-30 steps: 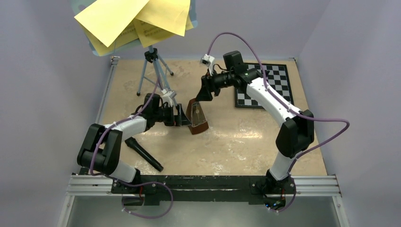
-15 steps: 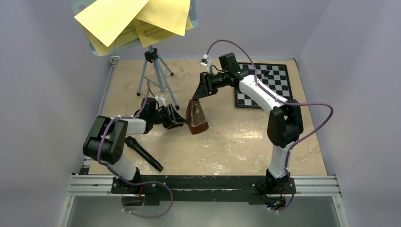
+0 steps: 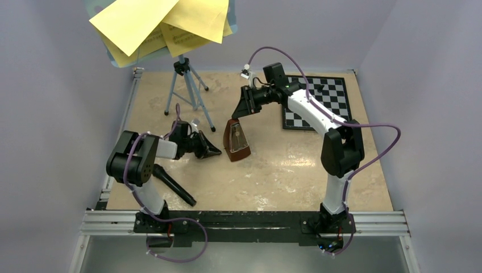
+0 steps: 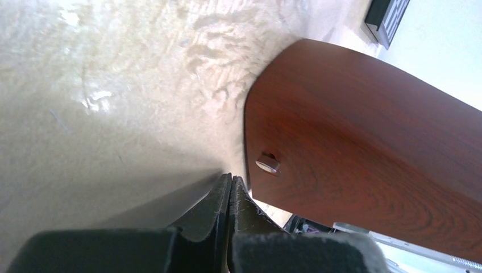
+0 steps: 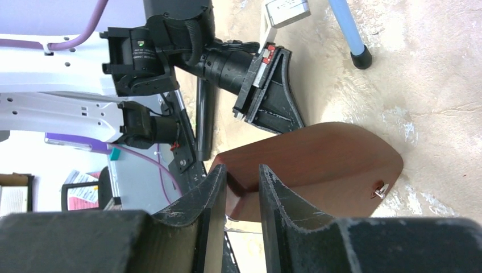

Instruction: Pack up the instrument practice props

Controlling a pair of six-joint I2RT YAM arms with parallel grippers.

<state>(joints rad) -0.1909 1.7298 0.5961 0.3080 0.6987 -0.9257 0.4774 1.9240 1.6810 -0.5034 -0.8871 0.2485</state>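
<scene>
Brown wood marks the metronome (image 3: 237, 141), which is seen standing upright near the middle of the table (image 3: 295, 170), well apart from the chessboard (image 3: 327, 105) at the far right. The left gripper (image 3: 216, 152) is held low just beside the metronome's left face, its fingers pressed together on nothing. The right gripper (image 3: 237, 114) is poised at the metronome's narrow top. Its fingers are parted with that top beyond their tips, and whether the pads touch the wood cannot be told. At the far left the light-blue music stand (image 3: 182, 67) is planted on its tripod legs, and yellow pages (image 3: 142, 23) are spread across its upper part. A black stick-like object (image 3: 173, 185) is laid near the left arm's base.
</scene>
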